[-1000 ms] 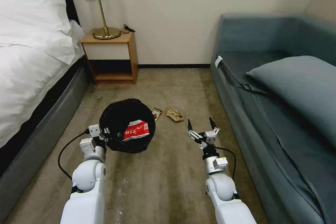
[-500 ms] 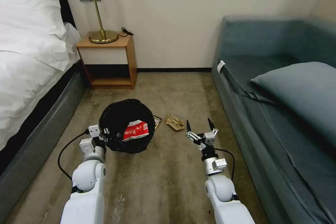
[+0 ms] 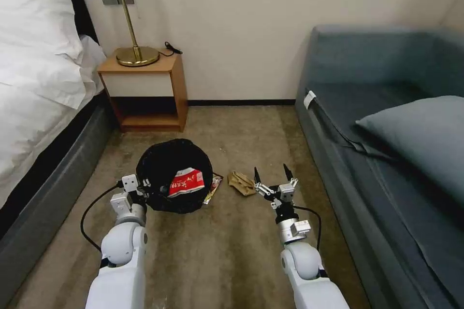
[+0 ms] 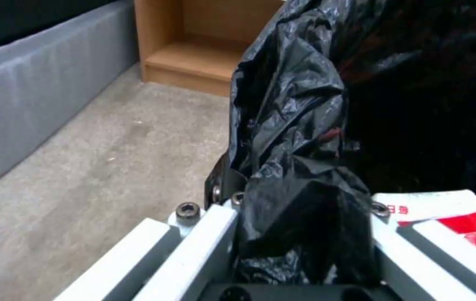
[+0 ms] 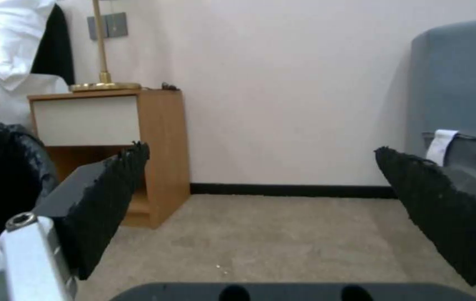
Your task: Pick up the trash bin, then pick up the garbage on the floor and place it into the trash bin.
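**Carpet log: base closing on the litter**

Carpeted floor between bed and sofa. My view has shifted forward over the last second.

- Left claw [image 3: 145,188]: clamped on the trash bin [image 3: 174,175] liner rim; red-and-white packet [image 3: 186,182] inside.
- Right claw [image 3: 271,174]: wide open, empty.
- Tan paper wad [image 3: 240,182]: now just beside the right claw, bin-side.
- Gold-brown wrapper [image 3: 211,190]: touching the bin.

I judge the wad within reach.
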Controlling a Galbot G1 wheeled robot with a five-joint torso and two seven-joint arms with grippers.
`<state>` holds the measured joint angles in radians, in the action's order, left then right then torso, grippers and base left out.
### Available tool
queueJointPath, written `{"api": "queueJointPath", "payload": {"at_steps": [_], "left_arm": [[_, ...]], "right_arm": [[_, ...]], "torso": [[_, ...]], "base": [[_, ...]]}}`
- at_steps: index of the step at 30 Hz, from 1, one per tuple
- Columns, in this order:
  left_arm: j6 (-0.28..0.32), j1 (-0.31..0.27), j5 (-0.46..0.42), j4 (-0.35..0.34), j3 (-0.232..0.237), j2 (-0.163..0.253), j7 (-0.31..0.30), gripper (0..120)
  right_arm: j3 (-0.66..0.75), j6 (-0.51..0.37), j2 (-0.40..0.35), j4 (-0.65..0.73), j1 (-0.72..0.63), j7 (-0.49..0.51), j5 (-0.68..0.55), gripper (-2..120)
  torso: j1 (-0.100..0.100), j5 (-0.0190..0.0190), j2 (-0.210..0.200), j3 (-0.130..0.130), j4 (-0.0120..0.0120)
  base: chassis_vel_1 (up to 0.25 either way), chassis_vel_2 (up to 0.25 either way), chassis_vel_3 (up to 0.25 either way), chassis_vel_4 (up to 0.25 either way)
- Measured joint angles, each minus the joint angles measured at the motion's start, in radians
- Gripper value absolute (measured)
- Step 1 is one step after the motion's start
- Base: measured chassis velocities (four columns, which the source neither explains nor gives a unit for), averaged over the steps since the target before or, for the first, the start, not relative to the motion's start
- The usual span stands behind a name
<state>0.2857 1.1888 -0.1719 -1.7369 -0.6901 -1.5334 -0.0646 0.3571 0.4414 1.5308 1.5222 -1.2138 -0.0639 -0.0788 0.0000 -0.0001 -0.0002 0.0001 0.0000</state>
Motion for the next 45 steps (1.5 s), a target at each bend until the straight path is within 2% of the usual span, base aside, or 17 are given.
{"api": "queueJointPath", "payload": {"at_steps": [31, 39, 45], "left_arm": [[0.006, -0.003, 0.002, -0.022, 0.004, 0.008, 0.003, 1], [0.007, -0.005, 0.004, -0.019, 0.008, 0.004, 0.003, 1], [0.007, -0.003, 0.005, -0.017, 0.004, 0.005, 0.003, 1]], "right_arm": [[0.004, 0.01, 0.002, 0.008, -0.011, -0.012, 0.004, 100], [0.013, 0.09, 0.006, -0.023, -0.003, -0.065, 0.037, 100], [0.01, 0.1, 0.005, -0.026, -0.002, -0.083, 0.036, 100]], "torso": [[0.0, 0.0003, 0.0, 0.0, -0.0001], [0.0, 0.0001, 0.0, 0.0, -0.0002], [0.0, 0.0001, 0.0, 0.0, -0.0001]], "base": [[-0.17, 0.167, 0.161, -0.161], [-0.167, 0.172, 0.169, -0.154], [-0.016, 0.021, 0.031, -0.02]]}}
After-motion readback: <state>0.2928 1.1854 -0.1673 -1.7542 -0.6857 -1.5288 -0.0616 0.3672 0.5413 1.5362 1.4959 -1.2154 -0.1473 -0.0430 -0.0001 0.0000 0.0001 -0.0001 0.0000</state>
